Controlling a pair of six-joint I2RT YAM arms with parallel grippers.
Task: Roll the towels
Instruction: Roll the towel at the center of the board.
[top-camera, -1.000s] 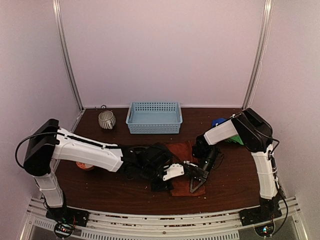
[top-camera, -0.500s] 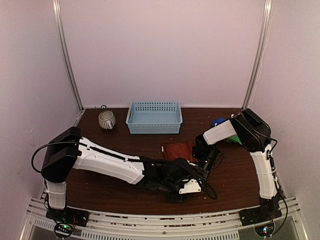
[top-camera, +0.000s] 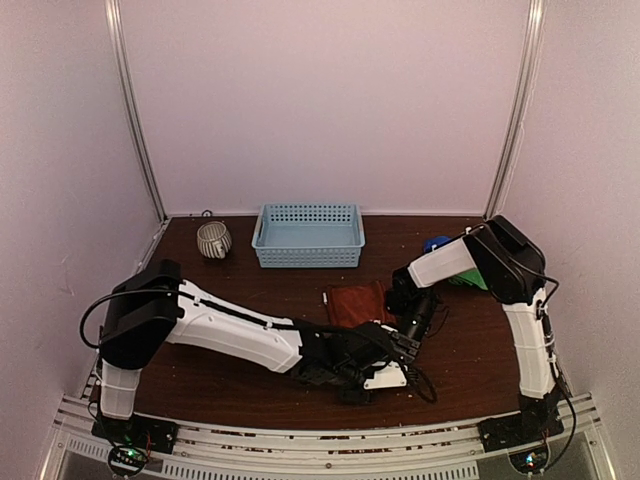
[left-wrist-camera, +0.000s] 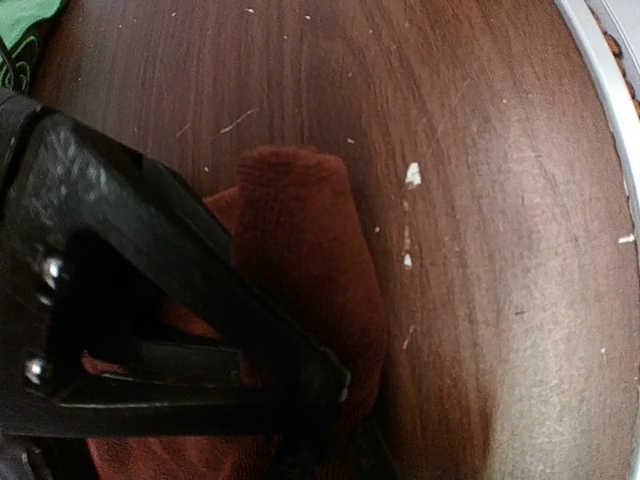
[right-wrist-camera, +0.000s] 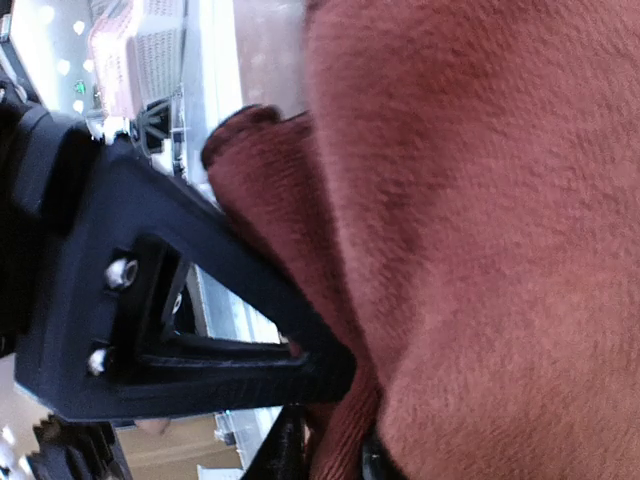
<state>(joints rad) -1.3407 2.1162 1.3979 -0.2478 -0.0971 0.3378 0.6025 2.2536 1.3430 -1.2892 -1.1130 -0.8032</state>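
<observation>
Red towel (top-camera: 357, 303) runs basket-ward (top-camera: 308, 236) from left end effector (top-camera: 388, 368) and right end effector (top-camera: 405, 346), both at its near edge (gripping or not: can't tell for either).

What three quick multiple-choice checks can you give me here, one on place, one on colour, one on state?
1. Where is the basket? A) far side, centre B) near edge, left C) on a towel
2. Which towel are the left end effector and right end effector at? A) green B) blue C) rust-red
3. How does the striped cup stand? A) on its side B) upright C) upside down

1 A, it lies at the far side, midway across. 2 C, both wrist views show the rust-red towel at the fingers. 3 B, its mouth faces up.
</observation>
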